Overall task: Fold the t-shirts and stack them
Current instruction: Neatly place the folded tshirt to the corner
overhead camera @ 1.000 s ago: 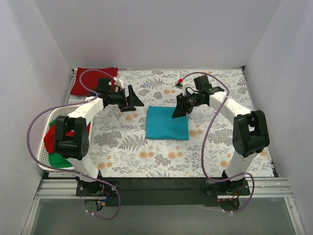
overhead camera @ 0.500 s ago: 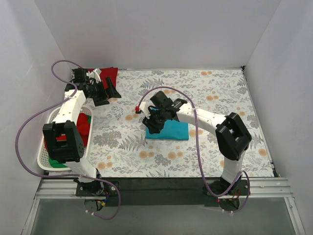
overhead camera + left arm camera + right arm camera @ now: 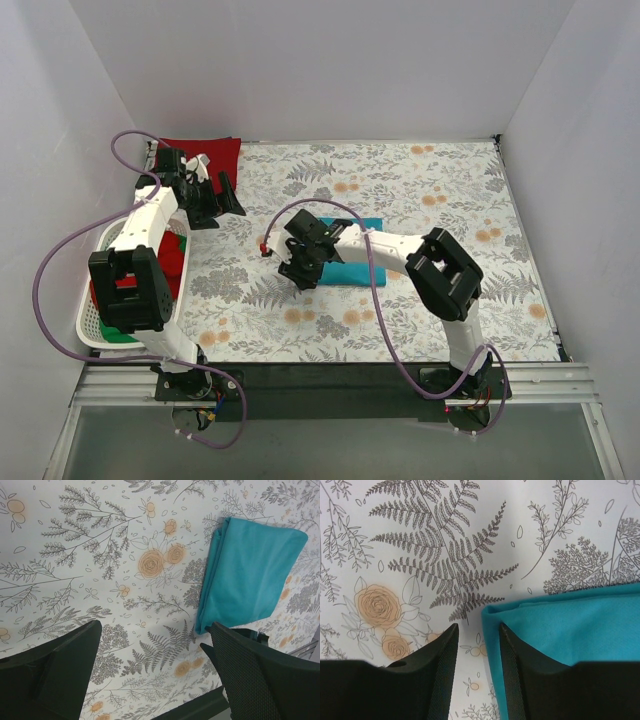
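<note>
One teal shirt [image 3: 250, 575], folded, lies at the centre of the desk [image 3: 450, 200]. It is light, limp cotton, likely to sag unless pinched through all layers at a corner. Right end effector [image 3: 477, 630], fingers narrowly apart, sits at its 8 o'clock corner. Left end effector [image 3: 155, 627] gapes wide, empty, toward 10 o'clock.

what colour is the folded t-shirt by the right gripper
Plain teal; the folded cotton t-shirt shows best in the left wrist view.

White basket [image 3: 92, 333] sits left on floral tablecloth [image 3: 420, 190].

No legible text or labels.
</note>
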`<state>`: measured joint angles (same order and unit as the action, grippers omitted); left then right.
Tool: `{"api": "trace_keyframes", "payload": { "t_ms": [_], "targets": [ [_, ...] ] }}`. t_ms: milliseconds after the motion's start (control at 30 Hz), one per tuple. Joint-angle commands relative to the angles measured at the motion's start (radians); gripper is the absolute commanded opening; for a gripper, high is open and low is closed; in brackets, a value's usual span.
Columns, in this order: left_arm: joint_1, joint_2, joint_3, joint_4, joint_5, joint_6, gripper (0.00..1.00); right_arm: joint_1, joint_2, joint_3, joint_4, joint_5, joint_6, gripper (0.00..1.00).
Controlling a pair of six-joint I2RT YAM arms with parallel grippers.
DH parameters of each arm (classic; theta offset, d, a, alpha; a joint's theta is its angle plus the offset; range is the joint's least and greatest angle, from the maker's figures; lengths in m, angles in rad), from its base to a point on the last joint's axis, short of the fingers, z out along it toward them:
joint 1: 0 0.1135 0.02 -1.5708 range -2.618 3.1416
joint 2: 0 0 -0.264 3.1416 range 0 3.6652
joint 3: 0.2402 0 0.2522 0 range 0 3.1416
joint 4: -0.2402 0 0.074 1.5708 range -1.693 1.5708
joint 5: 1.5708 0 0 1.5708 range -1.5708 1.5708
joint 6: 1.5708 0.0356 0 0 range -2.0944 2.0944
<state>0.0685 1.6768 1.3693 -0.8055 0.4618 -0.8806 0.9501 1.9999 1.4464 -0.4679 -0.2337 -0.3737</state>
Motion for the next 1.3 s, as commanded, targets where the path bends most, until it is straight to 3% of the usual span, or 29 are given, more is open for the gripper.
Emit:
{"api": "trace_keyframes", "payload": {
  "t_ms": [0,400,500,533,567,633,900,1267],
  "targets": [
    [-0.002,-0.048,-0.001,-0.023,-0.022,0.023,0.9,0.024,0.029,0.043,0.06,0.04,-0.007,0.45],
    [-0.003,-0.035,0.005,-0.015,-0.003,0.023,0.91,0.036,0.077,0.022,0.078,0.126,-0.03,0.43],
    [-0.003,-0.037,0.01,0.002,0.015,0.026,0.9,0.036,0.086,-0.007,0.078,0.157,-0.036,0.33],
    [-0.003,-0.038,0.01,0.006,0.02,0.026,0.9,0.036,0.091,-0.012,0.077,0.162,-0.042,0.18],
    [-0.003,-0.037,0.01,0.008,0.027,0.026,0.91,0.036,0.092,-0.021,0.072,0.163,-0.045,0.1],
    [-0.004,-0.031,0.016,0.009,0.043,0.023,0.9,0.036,0.089,-0.027,0.068,0.168,-0.05,0.01],
    [-0.003,-0.008,0.025,0.041,0.11,-0.006,0.9,0.01,-0.009,-0.012,0.064,0.062,-0.045,0.01],
    [-0.052,0.047,-0.09,0.225,0.204,-0.299,0.94,-0.089,-0.139,-0.044,0.141,-0.108,-0.044,0.01]
  ]
}}
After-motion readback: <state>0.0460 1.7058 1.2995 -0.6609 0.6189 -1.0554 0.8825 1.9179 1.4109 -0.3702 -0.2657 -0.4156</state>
